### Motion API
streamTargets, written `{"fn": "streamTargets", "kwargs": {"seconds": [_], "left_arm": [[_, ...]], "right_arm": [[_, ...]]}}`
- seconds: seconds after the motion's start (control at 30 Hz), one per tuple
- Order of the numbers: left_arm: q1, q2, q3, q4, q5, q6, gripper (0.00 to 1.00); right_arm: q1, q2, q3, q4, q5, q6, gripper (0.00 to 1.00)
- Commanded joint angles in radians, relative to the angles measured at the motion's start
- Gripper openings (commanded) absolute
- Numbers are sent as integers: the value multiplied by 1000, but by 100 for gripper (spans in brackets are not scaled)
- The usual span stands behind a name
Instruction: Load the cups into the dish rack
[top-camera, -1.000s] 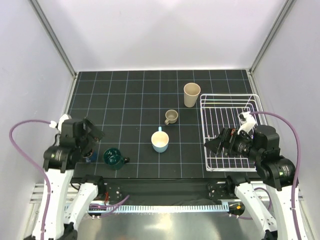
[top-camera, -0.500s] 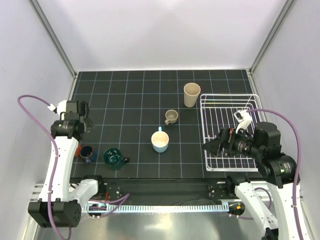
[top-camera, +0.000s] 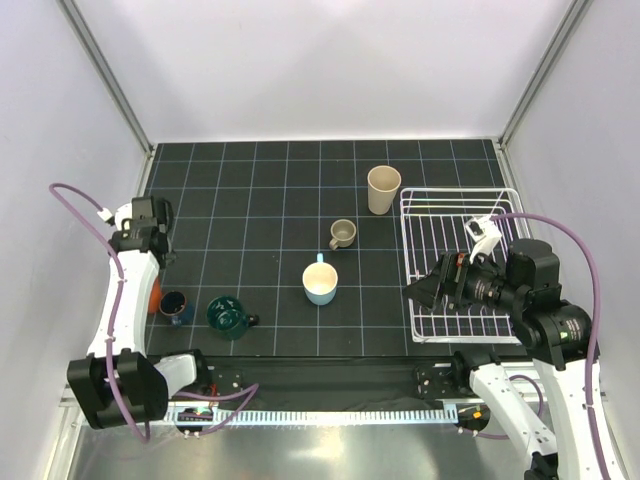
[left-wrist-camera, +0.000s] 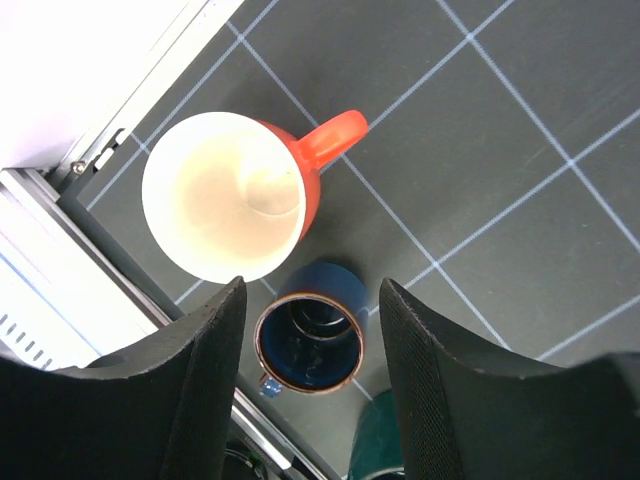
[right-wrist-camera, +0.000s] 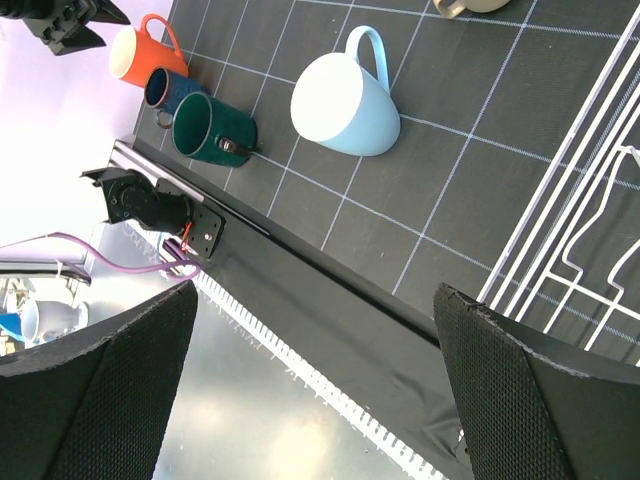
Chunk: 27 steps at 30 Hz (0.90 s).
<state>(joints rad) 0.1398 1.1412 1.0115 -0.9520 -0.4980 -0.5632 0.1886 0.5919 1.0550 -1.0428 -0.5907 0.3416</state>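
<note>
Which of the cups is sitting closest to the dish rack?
The tall beige tumbler, standing upright just off the far left corner of the dish rack. All the rest sit farther to the left.

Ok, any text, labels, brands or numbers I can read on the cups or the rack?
None readable in any view.
The orange cup, navy cup, light blue mug and dish rack show no print.
Any marking on the dark teal mug is too small to make out.

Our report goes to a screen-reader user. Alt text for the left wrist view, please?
Looking straight down, the open left gripper frames a navy cup, with an orange cup, cream inside, just beyond it on the black gridded mat.
</note>
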Motion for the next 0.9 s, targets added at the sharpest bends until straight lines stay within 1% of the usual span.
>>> {"fn": "streamTargets", "kwargs": {"seconds": [0.0,0.03,0.17,0.27,0.4,0.7,0.87], "left_arm": [[12,23,-8,38,-56,8,54],[17,29,-10,35,-60,6,52],[38,61,-20,41,-56,16,51],[58,68,-30,42,-44,14,51],[80,78,-40,62,-16,6,54],[113,183,-24,96,13,13,52],[118,219,-33,102,10,-6,45]], "right_arm": [[6,8,30,26,-11,-1,100],[6,9,28,30,-9,2,100],[5,6,22,32,-9,7,100],[6,8,23,29,-8,5,100],[5,9,22,30,-6,7,100],[6,9,22,40,-11,13,100],[5,11,30,30,-6,7,100]]}}
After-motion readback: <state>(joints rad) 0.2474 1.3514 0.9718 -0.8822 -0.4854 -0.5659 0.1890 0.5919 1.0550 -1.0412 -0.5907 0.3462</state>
